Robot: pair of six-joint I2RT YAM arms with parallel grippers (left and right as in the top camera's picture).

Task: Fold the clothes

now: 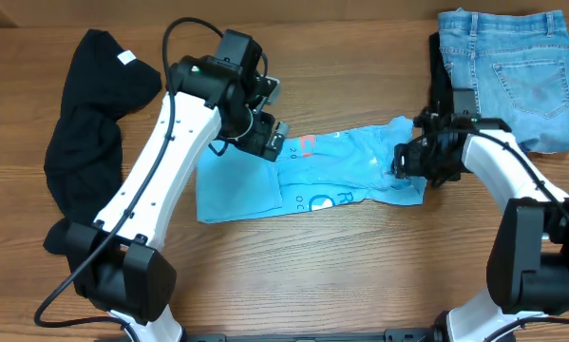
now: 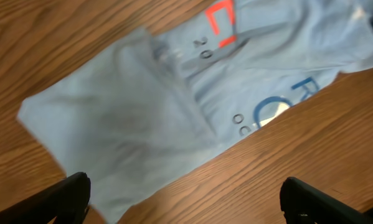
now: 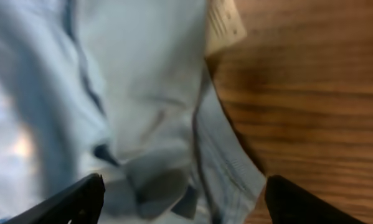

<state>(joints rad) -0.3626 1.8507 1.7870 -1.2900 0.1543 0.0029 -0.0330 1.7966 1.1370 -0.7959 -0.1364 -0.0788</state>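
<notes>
1. The thin light-blue T-shirt with pink-red and blue lettering (image 1: 256,185) lies in the middle of the brown wooden table (image 1: 360,275) as a narrow band, its long axis running from 8 o'clock to 2 o'clock.
2. The left gripper (image 1: 273,141) hovers over the band's upper edge, with its jaws wide and nothing between them. The band's free left end lies toward 7 o'clock from it.
3. The right gripper (image 1: 405,161) sits over the 2 o'clock end, its jaws spread wide above bunched cloth and not clamped on it.
4. A grip on the 2 o'clock end looks likely next. The right arm is already over its end of the band.
</notes>
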